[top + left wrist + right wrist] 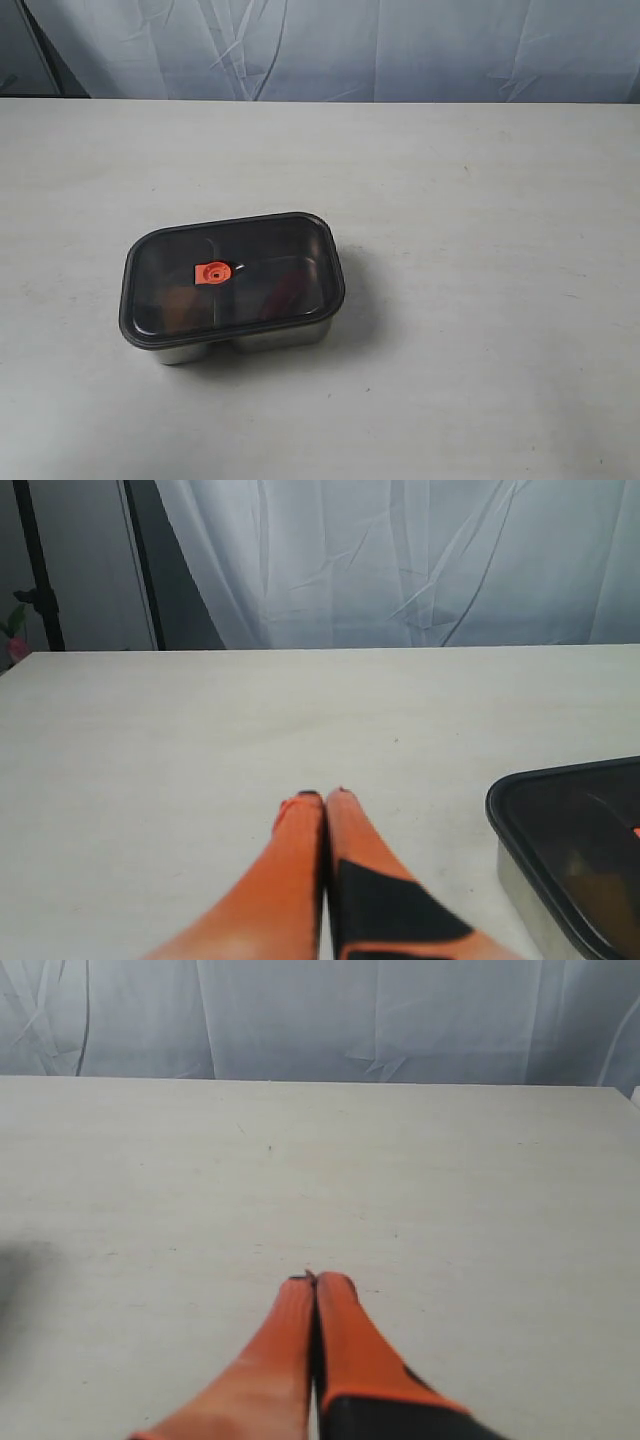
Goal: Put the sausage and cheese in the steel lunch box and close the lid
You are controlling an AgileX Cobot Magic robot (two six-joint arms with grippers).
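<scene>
Smoky lid (270,258) sits on steel lunch box (190,352) (edges aligned).

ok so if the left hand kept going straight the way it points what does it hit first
Probably nothing: ahead of the shut left hand lies only bare table; the lid sits off to one side.

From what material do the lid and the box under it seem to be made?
The lid looks like dark, smoky translucent plastic: the divider and dim shapes show through it. Its small orange valve may be rubber or plastic. The lunch box looks like shiny bare steel: silvery, reflective wall.
</scene>
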